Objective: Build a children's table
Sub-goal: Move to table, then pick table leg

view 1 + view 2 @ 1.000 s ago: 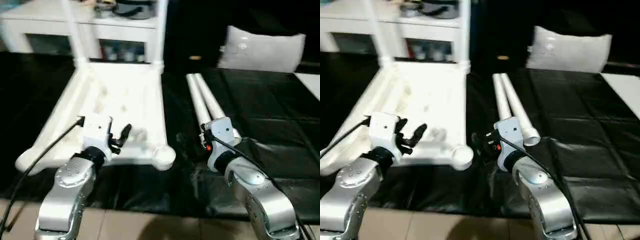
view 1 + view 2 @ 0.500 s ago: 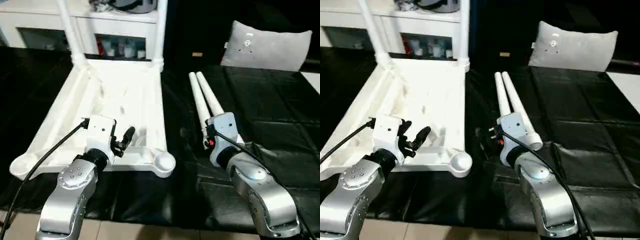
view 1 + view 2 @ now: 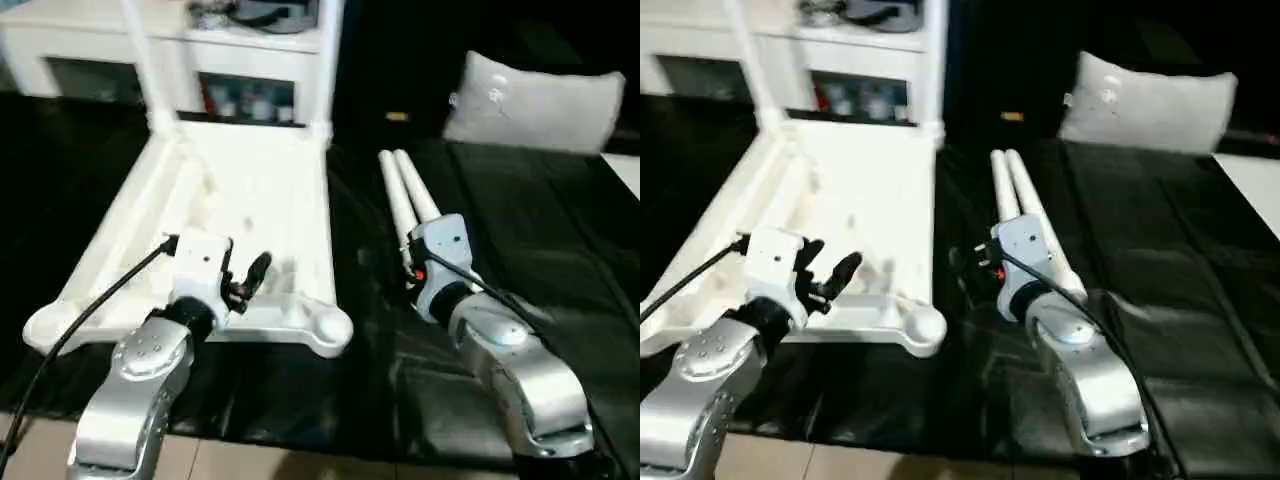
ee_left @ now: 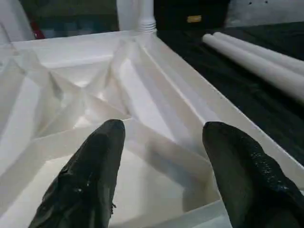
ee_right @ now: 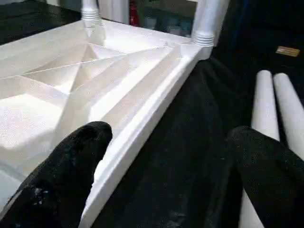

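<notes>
Silver forearms, white wrist housings, black cables, black-fingered left pincer (image 3: 245, 280)

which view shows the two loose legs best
The left eye view: both loose legs lie side by side on the black cover, near ends behind the right gripper. The right eye view matches. Both wrist views catch only parts of them.

Smooth white plastic table top (image 3: 250, 190), glossy black table cover (image 3: 560, 250), silver metal forearms (image 3: 510, 370)
</notes>
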You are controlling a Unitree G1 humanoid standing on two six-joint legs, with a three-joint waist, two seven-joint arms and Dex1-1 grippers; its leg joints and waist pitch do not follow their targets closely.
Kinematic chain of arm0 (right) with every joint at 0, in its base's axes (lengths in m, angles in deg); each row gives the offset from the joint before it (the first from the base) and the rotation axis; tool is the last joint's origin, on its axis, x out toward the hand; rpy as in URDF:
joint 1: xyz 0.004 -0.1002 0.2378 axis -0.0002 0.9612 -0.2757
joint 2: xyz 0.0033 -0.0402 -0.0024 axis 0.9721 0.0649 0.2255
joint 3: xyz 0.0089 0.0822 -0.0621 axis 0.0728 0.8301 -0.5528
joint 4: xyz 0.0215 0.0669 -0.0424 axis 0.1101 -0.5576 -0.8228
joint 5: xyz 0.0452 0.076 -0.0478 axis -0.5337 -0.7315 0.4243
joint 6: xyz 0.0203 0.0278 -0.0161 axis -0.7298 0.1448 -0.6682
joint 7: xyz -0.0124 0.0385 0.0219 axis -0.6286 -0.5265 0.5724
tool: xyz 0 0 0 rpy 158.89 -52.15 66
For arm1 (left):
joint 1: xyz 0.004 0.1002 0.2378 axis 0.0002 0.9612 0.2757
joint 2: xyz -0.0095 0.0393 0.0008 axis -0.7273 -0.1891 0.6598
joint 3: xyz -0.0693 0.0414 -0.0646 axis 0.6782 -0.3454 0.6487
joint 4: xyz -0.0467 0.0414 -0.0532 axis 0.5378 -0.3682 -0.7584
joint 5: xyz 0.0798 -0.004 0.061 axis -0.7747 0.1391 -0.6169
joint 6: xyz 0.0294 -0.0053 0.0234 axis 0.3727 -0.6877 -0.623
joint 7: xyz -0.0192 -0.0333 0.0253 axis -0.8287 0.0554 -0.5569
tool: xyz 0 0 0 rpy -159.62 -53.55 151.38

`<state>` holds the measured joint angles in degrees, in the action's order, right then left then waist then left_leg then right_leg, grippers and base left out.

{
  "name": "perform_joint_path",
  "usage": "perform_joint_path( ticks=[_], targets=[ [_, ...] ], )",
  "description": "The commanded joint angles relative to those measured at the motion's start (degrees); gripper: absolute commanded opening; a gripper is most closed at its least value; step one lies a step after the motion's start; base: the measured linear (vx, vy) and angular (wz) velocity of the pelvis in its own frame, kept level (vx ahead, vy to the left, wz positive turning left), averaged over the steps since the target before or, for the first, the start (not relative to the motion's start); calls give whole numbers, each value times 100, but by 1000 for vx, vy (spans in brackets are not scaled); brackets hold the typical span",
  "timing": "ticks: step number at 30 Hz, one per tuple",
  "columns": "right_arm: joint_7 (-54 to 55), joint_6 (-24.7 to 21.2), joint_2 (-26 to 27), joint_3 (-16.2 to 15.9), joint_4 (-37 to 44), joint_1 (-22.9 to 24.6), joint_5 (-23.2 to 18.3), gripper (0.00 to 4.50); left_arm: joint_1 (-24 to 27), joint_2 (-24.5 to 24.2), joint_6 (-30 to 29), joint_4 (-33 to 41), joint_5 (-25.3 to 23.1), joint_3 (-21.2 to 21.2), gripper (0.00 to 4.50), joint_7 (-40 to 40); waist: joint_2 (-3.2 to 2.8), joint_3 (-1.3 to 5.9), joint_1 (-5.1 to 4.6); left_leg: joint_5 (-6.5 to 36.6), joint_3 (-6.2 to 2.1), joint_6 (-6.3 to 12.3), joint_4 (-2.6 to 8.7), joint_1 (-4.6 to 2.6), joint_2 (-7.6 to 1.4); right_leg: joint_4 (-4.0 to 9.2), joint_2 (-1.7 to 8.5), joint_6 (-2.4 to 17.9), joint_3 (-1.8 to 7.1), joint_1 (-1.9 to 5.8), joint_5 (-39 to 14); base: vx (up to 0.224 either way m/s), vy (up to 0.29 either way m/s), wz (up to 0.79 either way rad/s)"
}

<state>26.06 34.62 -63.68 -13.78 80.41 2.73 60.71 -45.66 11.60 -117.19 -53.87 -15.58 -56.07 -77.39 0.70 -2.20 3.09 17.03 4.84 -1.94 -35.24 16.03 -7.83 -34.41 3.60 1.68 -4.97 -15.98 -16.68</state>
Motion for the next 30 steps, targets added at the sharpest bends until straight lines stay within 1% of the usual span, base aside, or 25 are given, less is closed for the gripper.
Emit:
perform_joint_path(
  ticks=[1,2,3,4,5,6,7,8,9,10,11,12,13,14,15,16,17,18,19,20,21,23,26,27,30],
  targets=[
    [-64,-35,-122,62,-68,-27,13,450,-30,12,-27,60,39,-75,299,-52,-57,286,6,-931,-4,1687,384,77,-135,335,322,1212,251,305,-189,0,0,0],
    [-64,-35,-122,62,-68,-27,13,450,-30,12,-27,60,39,-75,299,-52,-42,275,58,-881,67,1603,339,212,-75,418,375,1217,320,417,-378,0,0,0],
    [-74,-104,-162,36,-49,-35,32,450,-42,13,-29,58,42,-85,299,-53,-20,281,145,-833,128,1254,281,375,-69,522,421,1238,424,591,-796,0,0,0],
    [-67,-94,-160,36,-47,-30,37,450,-41,13,-28,61,43,-88,299,-56,-44,281,168,-867,126,1159,297,373,-82,528,399,1212,406,591,-823,0,0,0],
    [-44,-62,-153,34,-40,-14,55,450,-35,11,-24,68,47,-99,299,-62,-63,300,153,-987,101,1048,351,294,-116,465,294,1179,334,525,-606,0,0,0],
    [-82,-10,-191,-11,-42,7,77,450,-17,10,-9,76,50,-124,299,-77,68,276,249,-1168,-17,1519,198,775,48,588,405,867,143,806,-397,0,0,0],
    [-26,87,-181,-20,-54,43,137,450,-1,9,3,82,49,-140,299,-89,-159,383,165,-1558,-150,1948,155,568,20,563,452,427,-168,727,-94,43,10,44],
    [82,63,-99,61,-109,60,132,450,16,-17,33,78,27,-174,299,-115,-331,457,5,-1765,-254,1718,315,-91,-243,283,120,432,-166,287,-107,123,-40,48],
    [208,17,-57,124,-163,62,181,450,19,-62,46,82,19,-214,299,-171,-304,482,-269,-2693,-1025,2521,382,-875,-835,-449,-22,96,-212,-653,-661,123,-40,48],
    [224,11,-62,125,-170,60,194,450,19,-71,46,84,22,-221,299,-183,-282,413,-187,-2821,-1031,2754,350,-857,-934,-601,71,-69,-93,-815,-817,132,-61,19],
    [307,-59,-48,165,-193,42,221,450,11,-112,76,100,45,-252,299,-256,-225,380,-103,-2883,-885,2830,311,-685,-929,-784,191,-310,96,-1031,-477,0,0,0],
    [348,-106,-29,195,-201,31,218,450,6,-128,101,108,58,-264,299,-291,-183,366,-96,-2697,-747,2756,381,-551,-851,-785,208,-355,142,-1027,-206,0,0,0],
    [352,-136,-54,180,-235,-28,243,450,-1,-159,112,128,124,-295,299,-404,81,275,-52,-1456,-227,2087,268,-174,-172,-16,346,10,443,-688,710,20,-50,4],
    [351,-147,-74,166,-256,-62,260,450,-5,-176,116,140,162,-313,299,-469,81,275,-52,-1456,-227,2087,268,-174,-172,-16,346,10,443,-688,710,-8,-86,9],
    [405,-276,-67,194,-339,-175,276,450,-18,-230,90,158,200,-366,299,-581,260,259,250,-372,-72,1073,-241,375,222,420,988,287,1222,52,-179,-8,-86,9],
    [473,-481,-107,172,-460,-333,343,450,-37,-273,79,190,274,-409,299,-710,252,270,291,-583,-188,721,-222,456,84,342,1063,363,1157,161,-63,-14,-98,-3],
    [565,-679,-71,241,-593,-485,341,450,-62,-305,50,223,327,-427,299,-788,245,242,275,-1140,-172,86,16,419,44,159,693,100,842,19,484,-15,-79,-11],
    [625,-805,-44,290,-680,-583,336,450,-79,-324,30,245,362,-436,299,-835,128,215,203,-1556,-123,-115,224,426,-16,73,417,46,674,-118,1058,-15,-79,-11],
    [684,-947,-16,369,-872,-756,347,450,-134,-345,16,245,415,-444,299,-884,63,229,190,-1655,-111,-184,211,425,-36,45,355,72,657,-122,1307,-40,-53,0],
    [677,-1013,-22,390,-951,-824,338,450,-152,-362,-23,246,446,-447,299,-919,29,245,172,-1660,-100,-264,204,349,-77,36,293,173,616,-207,1367,-59,-23,-4],
    [667,-1184,-26,470,-1202,-1033,306,450,-209,-430,-128,238,528,-469,299,-1033,-41,252,128,-1219,-121,-486,284,345,-162,49,303,454,544,-170,956,-59,-23,-4],
    [575,-1460,-109,490,-1657,-1438,278,450,-294,-626,-254,244,618,-566,299,-1315,-61,189,92,-150,-109,-628,380,311,-213,157,311,602,530,-197,-245,-87,-4,-6],
    [442,-1619,-160,521,-2396,-1966,182,450,-376,-939,-366,295,703,-722,299,-1758,-61,106,77,1059,-52,-513,430,220,-204,348,332,505,537,-348,-2065,-92,-9,-1],
    [461,-1574,-167,540,-2674,-2152,211,450,-406,-1040,-386,306,725,-768,299,-1898,-57,95,64,1209,-28,-475,427,216,-209,402,349,411,523,-380,-2470,-90,-15,1],
    [571,-1382,-148,718,-3624,-2738,280,450,-508,-1325,-517,337,857,-839,299,-2195,-46,116,20,1176,10,-432,428,261,-224,419,360,333,500,-401,-2655,-24,-2,1]
  ],
)
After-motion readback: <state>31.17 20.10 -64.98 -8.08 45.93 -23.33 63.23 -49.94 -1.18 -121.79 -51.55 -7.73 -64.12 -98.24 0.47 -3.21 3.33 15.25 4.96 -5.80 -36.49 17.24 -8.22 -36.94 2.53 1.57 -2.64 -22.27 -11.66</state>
